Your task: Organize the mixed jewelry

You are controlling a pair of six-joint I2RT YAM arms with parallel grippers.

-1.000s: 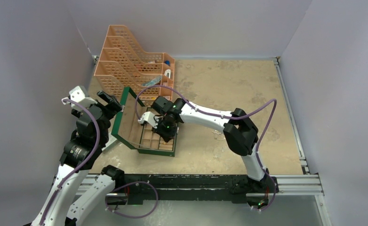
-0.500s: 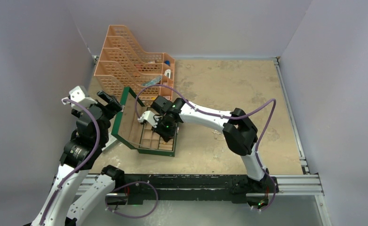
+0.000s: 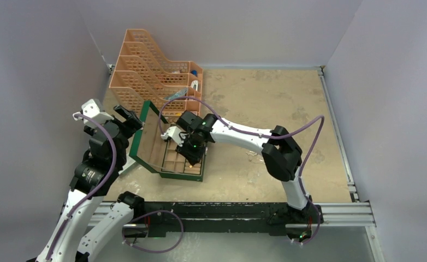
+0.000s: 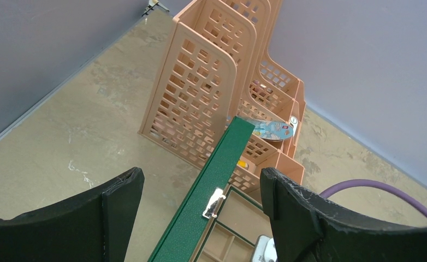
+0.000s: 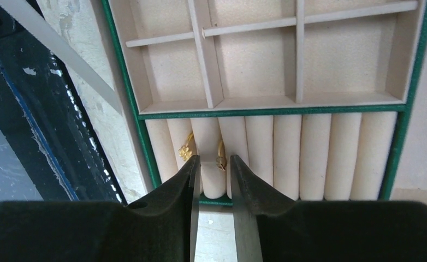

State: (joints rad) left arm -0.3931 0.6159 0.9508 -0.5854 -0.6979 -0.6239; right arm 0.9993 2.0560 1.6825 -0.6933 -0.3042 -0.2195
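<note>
The green jewelry box (image 3: 170,174) lies open, its lid (image 3: 146,131) standing up on the left. In the right wrist view two gold rings are pushed into its cream ring rolls (image 5: 315,158): one with a flower (image 5: 187,148) and one with a small knob (image 5: 220,155). My right gripper (image 5: 215,161) hangs just above that row at the box's near edge, open by a narrow gap, with nothing between its fingers; the knobbed ring sits just past the tips. My left gripper (image 4: 200,191) is open wide, hovering above the lid's top edge (image 4: 222,158) without touching it.
An orange mesh desk organizer (image 3: 146,71) stands behind the box at the back left, with small items in its front pockets. The lid carries a silver clasp (image 4: 214,202). Empty square compartments (image 5: 255,71) fill the rest of the box. Grey walls enclose the table.
The right arm's wrist and elbow have shifted slightly over the box. The left arm has not moved.
</note>
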